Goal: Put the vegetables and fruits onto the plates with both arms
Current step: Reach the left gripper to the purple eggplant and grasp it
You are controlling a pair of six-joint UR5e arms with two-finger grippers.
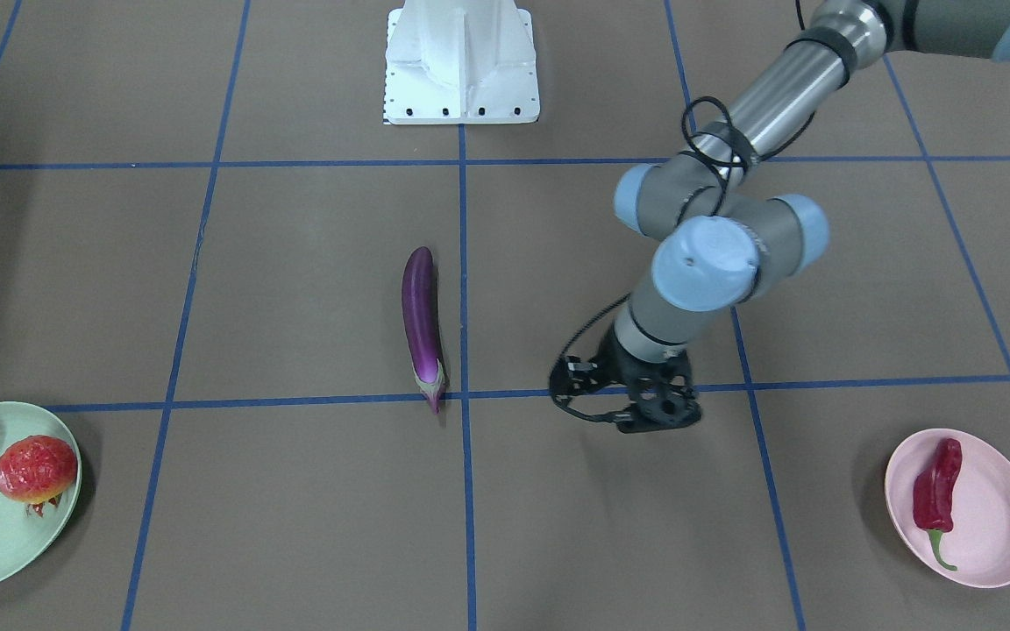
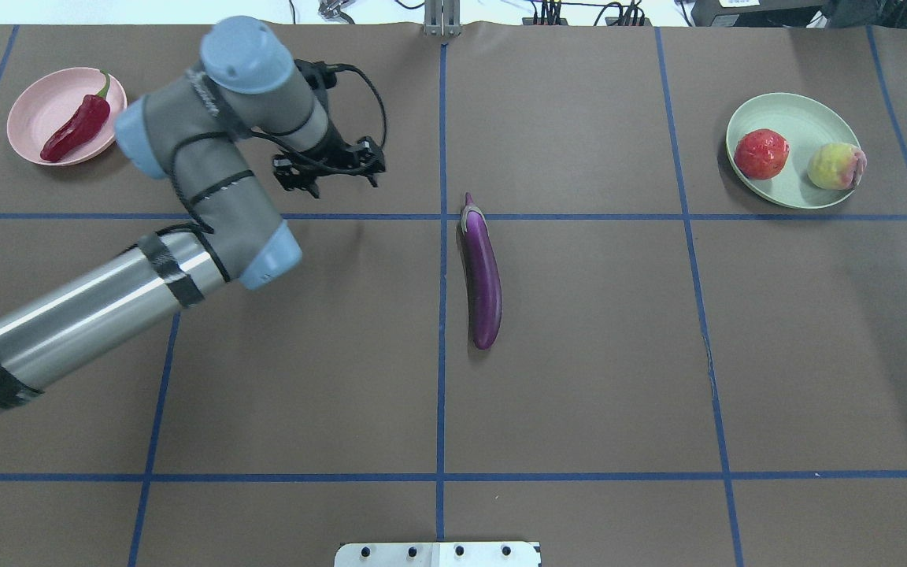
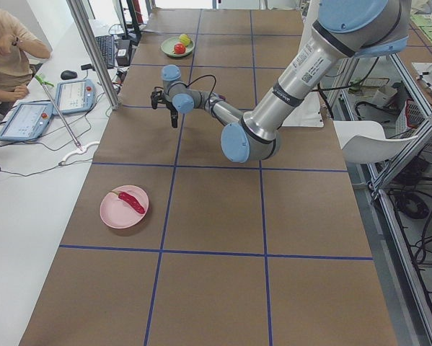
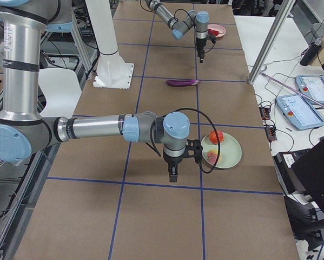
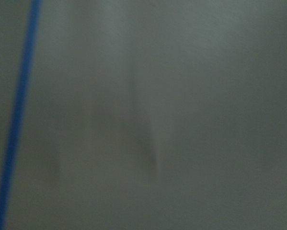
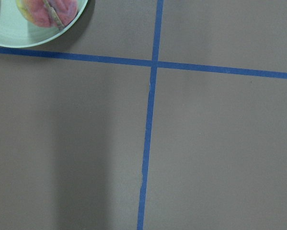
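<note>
The eggplant (image 2: 481, 272) lies near the middle of the bench (image 2: 595, 378), lengthwise away from the robot, its cap end on the far side, just right of the centre line. Towards the far left corner sits the left plate (image 2: 40, 98) with the chili pepper (image 2: 75, 130) on it. Towards the far right sits the right plate (image 2: 800, 110), holding the pomegranate-like fruit (image 2: 760, 153) on its left part and the peach (image 2: 835, 165) on its right part, just beside each other. The left claw (image 2: 327, 169) hangs over the bench between the left plate and the eggplant, apart from both. The right claw (image 4: 172, 174) (seen only from the bench's right end) hangs near the right plate, on its robot-ward side.
</note>
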